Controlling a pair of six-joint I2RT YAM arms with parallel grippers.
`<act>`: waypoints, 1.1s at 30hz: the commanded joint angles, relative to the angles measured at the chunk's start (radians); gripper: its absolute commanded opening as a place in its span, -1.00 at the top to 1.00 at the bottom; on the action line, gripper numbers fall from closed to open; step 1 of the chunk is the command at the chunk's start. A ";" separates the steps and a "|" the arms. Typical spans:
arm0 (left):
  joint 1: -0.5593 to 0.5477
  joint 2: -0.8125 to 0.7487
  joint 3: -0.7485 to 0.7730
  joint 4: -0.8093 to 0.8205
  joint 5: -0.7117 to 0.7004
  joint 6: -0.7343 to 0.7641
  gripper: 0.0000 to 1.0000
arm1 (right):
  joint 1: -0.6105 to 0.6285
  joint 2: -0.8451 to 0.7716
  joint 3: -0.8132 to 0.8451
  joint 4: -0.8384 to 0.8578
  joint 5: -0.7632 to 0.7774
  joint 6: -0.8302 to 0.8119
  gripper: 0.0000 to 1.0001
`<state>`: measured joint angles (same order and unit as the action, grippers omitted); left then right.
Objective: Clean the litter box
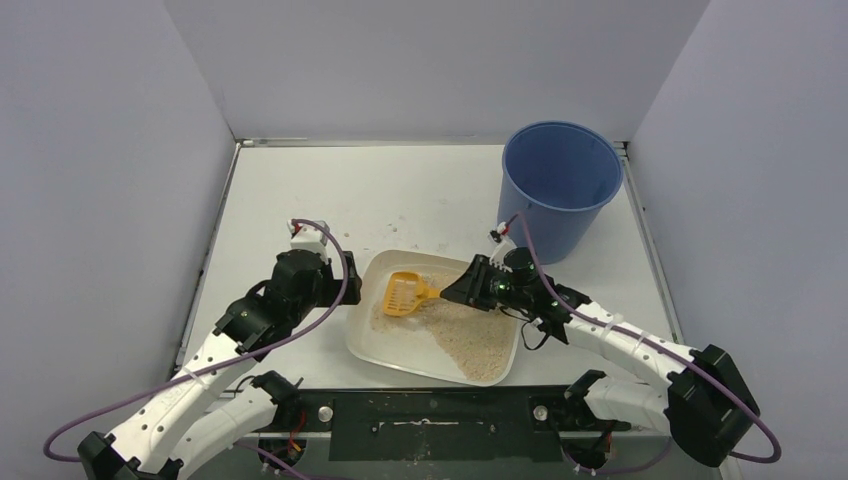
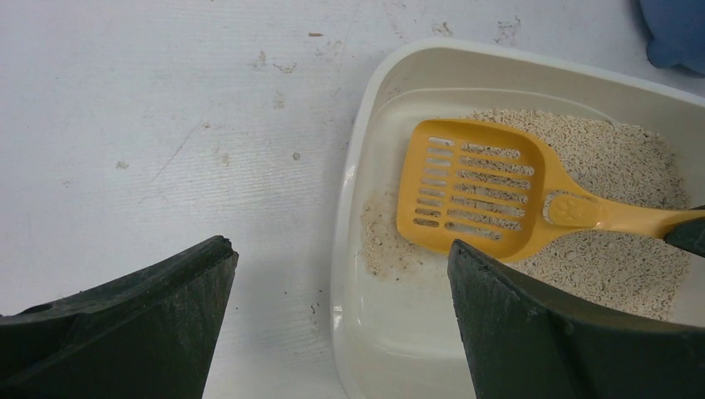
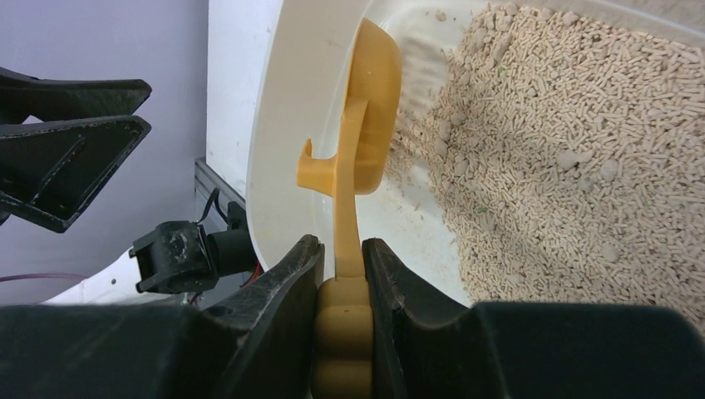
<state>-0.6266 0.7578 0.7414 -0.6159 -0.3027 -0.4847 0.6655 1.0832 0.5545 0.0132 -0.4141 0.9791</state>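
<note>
The litter box [image 1: 363, 338] is a shallow off-white tray near the table's front, with beige litter [image 1: 467, 338] heaped toward its right side. My right gripper [image 1: 458, 291] is shut on the handle of the orange slotted scoop [image 1: 402, 294], whose head hangs over the tray's left part. In the right wrist view the gripper [image 3: 341, 246] clamps the scoop [image 3: 366, 125] edge-on, beside the litter [image 3: 565, 150]. My left gripper [image 1: 343, 288] stands open at the tray's left rim. In the left wrist view the gripper [image 2: 337, 245] straddles the litter box rim [image 2: 366, 108], with the scoop [image 2: 474, 187] ahead of it.
A tall blue bucket [image 1: 560, 185] stands at the back right, behind the right arm, and its edge shows in the left wrist view [image 2: 675, 33]. Grey walls close in the table on three sides. A few litter specks lie on the table [image 2: 166, 125] left of the tray.
</note>
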 commanded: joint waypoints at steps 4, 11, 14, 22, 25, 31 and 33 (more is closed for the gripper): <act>0.001 0.006 0.006 0.047 -0.004 0.014 -0.95 | 0.028 0.058 0.022 0.123 0.068 0.017 0.44; 0.002 0.015 0.007 0.047 -0.001 0.014 -0.95 | 0.028 0.030 0.025 0.056 0.108 -0.014 0.04; 0.002 0.017 0.007 0.046 -0.001 0.015 -0.95 | 0.028 0.004 0.041 -0.002 0.133 -0.041 -0.12; 0.005 0.020 0.007 0.047 0.001 0.014 -0.95 | 0.029 -0.093 0.165 -0.354 0.300 -0.188 -1.00; 0.004 0.020 0.007 0.048 0.001 0.015 -0.95 | 0.029 -0.132 0.205 -0.436 0.358 -0.217 -1.00; 0.004 0.019 0.006 0.047 0.001 0.014 -0.95 | 0.031 -0.155 0.298 -0.575 0.447 -0.252 -1.00; 0.004 0.018 0.007 0.048 0.001 0.013 -0.95 | 0.030 -0.157 0.332 -0.611 0.475 -0.258 -1.00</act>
<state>-0.6266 0.7807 0.7414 -0.6159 -0.3027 -0.4850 0.6891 0.9405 0.8021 -0.4862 -0.0471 0.7624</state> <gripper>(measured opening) 0.973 0.999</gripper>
